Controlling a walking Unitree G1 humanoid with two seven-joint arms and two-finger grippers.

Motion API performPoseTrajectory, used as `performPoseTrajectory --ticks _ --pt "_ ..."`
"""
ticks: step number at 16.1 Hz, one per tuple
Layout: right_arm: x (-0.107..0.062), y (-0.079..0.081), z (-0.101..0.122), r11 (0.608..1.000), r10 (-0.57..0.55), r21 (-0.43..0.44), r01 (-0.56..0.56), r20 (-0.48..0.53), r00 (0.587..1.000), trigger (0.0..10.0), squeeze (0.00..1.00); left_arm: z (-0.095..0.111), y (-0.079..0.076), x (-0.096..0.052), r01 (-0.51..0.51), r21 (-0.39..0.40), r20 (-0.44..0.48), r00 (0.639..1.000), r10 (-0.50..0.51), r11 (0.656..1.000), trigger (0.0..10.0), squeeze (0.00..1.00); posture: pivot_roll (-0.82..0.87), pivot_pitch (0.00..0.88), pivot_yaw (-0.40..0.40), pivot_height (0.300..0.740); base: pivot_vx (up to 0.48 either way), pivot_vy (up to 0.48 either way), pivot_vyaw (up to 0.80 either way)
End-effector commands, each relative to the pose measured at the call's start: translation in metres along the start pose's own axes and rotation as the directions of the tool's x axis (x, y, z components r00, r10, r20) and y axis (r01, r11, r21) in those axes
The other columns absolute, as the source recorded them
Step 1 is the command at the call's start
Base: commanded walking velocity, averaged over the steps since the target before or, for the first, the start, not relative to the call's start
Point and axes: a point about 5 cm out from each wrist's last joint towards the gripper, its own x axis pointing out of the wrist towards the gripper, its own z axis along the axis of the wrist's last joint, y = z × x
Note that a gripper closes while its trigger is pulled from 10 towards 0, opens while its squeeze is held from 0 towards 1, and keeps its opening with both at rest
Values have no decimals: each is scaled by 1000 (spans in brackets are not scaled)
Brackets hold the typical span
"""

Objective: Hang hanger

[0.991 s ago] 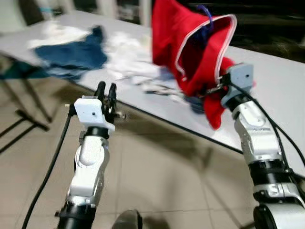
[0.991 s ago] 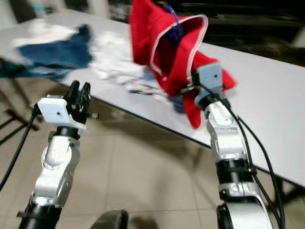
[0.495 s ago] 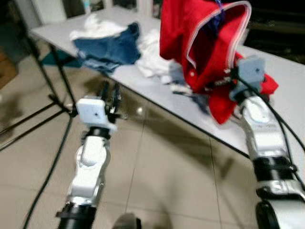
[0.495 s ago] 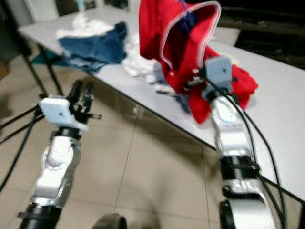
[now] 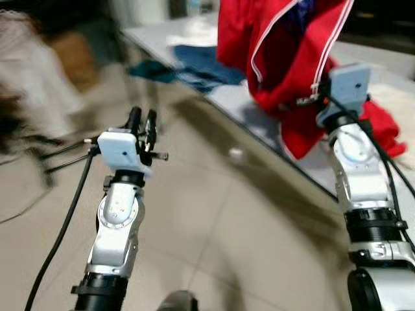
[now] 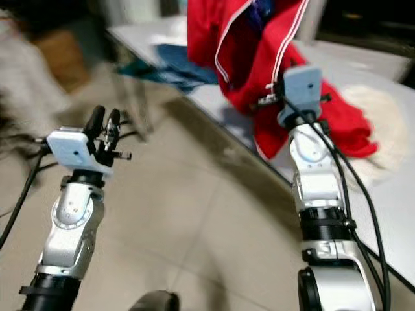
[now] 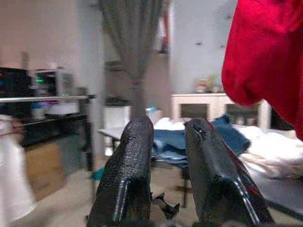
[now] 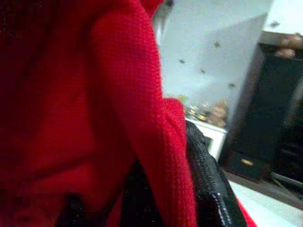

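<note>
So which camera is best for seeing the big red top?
The left eye view: the red top hangs whole from the right end effector, its white trim clear. The right eye view shows much the same. The left wrist view catches one edge; the right wrist view sees close-up red knit.

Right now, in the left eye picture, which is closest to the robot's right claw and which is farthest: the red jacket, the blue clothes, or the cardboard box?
1. The red jacket: hangs right at the right claw, draped over its fingers.
2. The blue clothes: on the table, off to the claw's left.
3. The cardboard box: farthest, blurred, at the far left on the floor.
</note>
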Motion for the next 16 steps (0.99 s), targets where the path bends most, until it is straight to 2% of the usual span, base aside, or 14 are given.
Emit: performPoseTrajectory --ticks 1,3,7,9,10,13,16 --pt "6 -5 22 1000 -25 -4 26 106 994 9765 0 2 -4 0 18 0 10 1000 -18 1000 10000 0 124 0 8 740 0 0 788" --pt "8 -3 29 1000 -17 4 16 131 991 9647 0 2 -4 1 20 3 14 1000 -20 1000 10000 0 127 0 9 740 0 0 788" --pt "8 6 26 999 32 30 -36 125 992 10000 0 3 -3 2 16 5 18 1000 -16 1000 10000 0 132 0 8 740 0 0 789" --pt "5 15 25 993 87 69 -97 124 988 10000 0 3 -3 1 15 6 19 1000 -16 1000 10000 0 134 0 8 740 0 0 0" --pt "1 27 23 984 149 82 -159 120 982 10000 0 3 -2 1 13 7 18 1000 -13 1000 10000 0 136 0 7 740 0 0 0" --pt "-4 44 18 965 224 113 -235 103 969 10000 0 2 -2 0 9 8 14 1000 -9 1000 10000 0 137 0 6 740 0 0 0" --pt "-20 75 7 912 372 154 -381 81 925 10000 0 -1 -2 -2 3 5 3 1000 -3 1000 10000 0 140 0 0 740 0 0 0"
